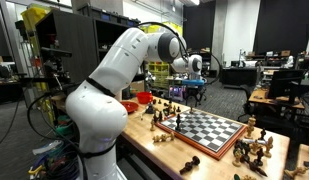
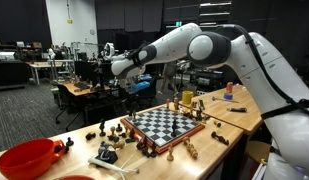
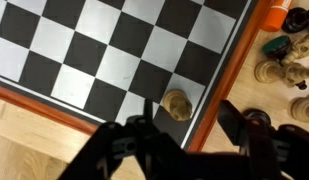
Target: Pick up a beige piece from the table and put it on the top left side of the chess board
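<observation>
In the wrist view a beige piece [image 3: 176, 104] stands on a light square at the corner of the chess board [image 3: 104, 45], just inside its reddish-brown rim. My gripper [image 3: 189, 135] is open and empty above it, with the fingers spread apart and the piece slightly ahead of them. In both exterior views the gripper [image 1: 196, 88] [image 2: 136, 88] hangs above one corner of the chess board [image 1: 216, 147] [image 2: 180, 141], which lies on the pale wooden table [image 1: 154, 160] [image 2: 234, 120]. The piece on the board is too small to make out there.
Several beige and dark pieces [image 3: 279, 60] lie on the table just beyond the rim. More pieces lie round the board [image 1: 256, 150] [image 2: 109, 152]. A red bowl [image 1: 141, 98] [image 2: 29, 158] stands near one end of the table. Desks and racks fill the background.
</observation>
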Motion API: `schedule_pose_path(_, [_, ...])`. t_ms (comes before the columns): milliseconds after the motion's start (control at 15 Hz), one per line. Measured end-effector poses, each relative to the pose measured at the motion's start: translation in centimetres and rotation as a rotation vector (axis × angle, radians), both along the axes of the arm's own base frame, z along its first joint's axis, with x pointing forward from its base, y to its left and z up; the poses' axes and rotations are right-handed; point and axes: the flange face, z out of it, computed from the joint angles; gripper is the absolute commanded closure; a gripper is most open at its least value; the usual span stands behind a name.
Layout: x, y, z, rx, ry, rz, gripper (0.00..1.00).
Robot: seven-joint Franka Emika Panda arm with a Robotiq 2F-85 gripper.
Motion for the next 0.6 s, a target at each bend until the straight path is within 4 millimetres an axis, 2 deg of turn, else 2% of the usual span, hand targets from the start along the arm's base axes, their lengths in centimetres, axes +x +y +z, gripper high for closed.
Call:
schedule_pose_path(267, [-1.9, 0.4, 4.5, 0.041, -0.045, -0.032, 0.0])
schedule_pose_path(600, [-7.0, 0.3, 11.0, 0.082, -0.137, -0.087, 0.0])
